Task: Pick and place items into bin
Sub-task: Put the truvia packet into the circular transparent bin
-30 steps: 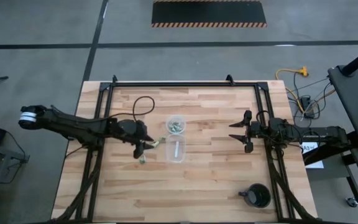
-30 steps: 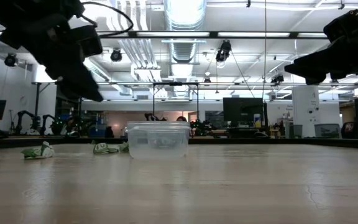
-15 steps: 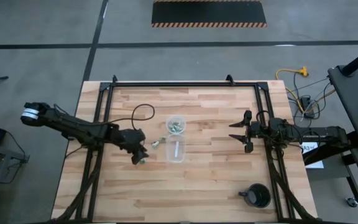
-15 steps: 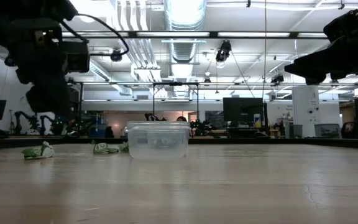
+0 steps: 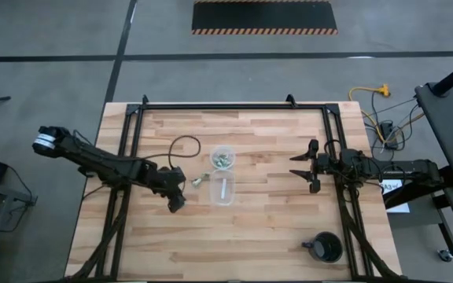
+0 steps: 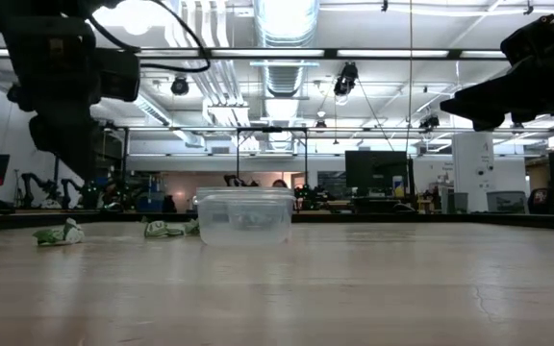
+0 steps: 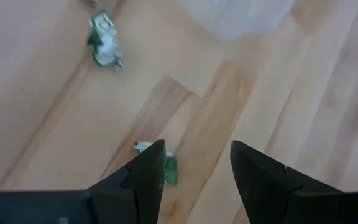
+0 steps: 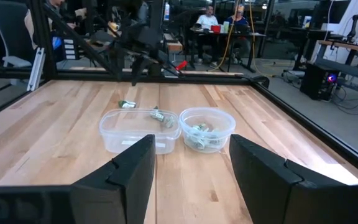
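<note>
Left gripper [image 5: 176,202] hangs fingers-down over the pale wooden slatted table [image 5: 258,236], jaws spread apart and empty, and the left wrist view puts a tiny pale green-and-whitish scrap [image 7: 166,167] right beside one dark fingertip [image 7: 149,177], half hidden behind it. A second crumpled green-and-white bit [image 7: 105,41] lies farther out on the boards. From overhead that near scrap is covered by the gripper; only the bit [image 5: 198,181] beside the clear rectangular plastic container [image 5: 222,191] shows. The small round clear plastic cup [image 5: 222,157] sits touching that container's far end, green bits already inside, which the right wrist view shows plainly [image 8: 206,129]. Low down, two scraps [image 6: 59,233] rest on the wood left of the container. Compared with a second ago, the left gripper has drawn back from the container and turned more upright. Right gripper [image 5: 303,167] waits well off to the right, fingers parted, unchanged. A black round cup with a handle [image 5: 324,248] stands near the front right corner.
</note>
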`<act>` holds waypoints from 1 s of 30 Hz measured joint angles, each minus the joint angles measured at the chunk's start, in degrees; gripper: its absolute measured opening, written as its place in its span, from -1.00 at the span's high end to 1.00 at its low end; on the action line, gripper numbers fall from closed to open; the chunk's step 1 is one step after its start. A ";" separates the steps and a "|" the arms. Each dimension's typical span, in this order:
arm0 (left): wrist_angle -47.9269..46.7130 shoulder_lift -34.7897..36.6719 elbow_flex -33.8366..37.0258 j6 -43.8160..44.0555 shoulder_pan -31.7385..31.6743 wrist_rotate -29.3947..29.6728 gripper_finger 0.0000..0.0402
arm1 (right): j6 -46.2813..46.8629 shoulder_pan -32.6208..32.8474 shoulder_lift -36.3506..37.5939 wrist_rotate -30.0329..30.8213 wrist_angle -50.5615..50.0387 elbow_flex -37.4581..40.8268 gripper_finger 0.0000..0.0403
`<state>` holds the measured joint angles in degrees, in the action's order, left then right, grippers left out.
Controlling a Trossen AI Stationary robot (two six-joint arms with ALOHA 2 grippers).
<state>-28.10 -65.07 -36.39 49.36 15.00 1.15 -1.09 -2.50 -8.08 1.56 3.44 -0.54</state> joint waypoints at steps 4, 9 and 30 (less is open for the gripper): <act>-7.34 -6.08 -5.13 0.08 1.06 0.07 0.18 | -0.02 0.02 0.00 -0.02 -0.02 0.00 0.03; -13.47 -12.62 -9.79 1.03 1.18 0.28 0.18 | 0.00 0.02 0.00 -0.01 -0.02 0.00 0.03; -11.18 -18.21 -9.19 2.83 2.01 -0.63 0.18 | -0.01 0.02 0.00 -0.02 -0.02 0.00 0.03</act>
<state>-39.29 -83.29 -45.58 52.18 17.02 0.51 -1.09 -2.48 -8.08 1.54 3.42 -0.54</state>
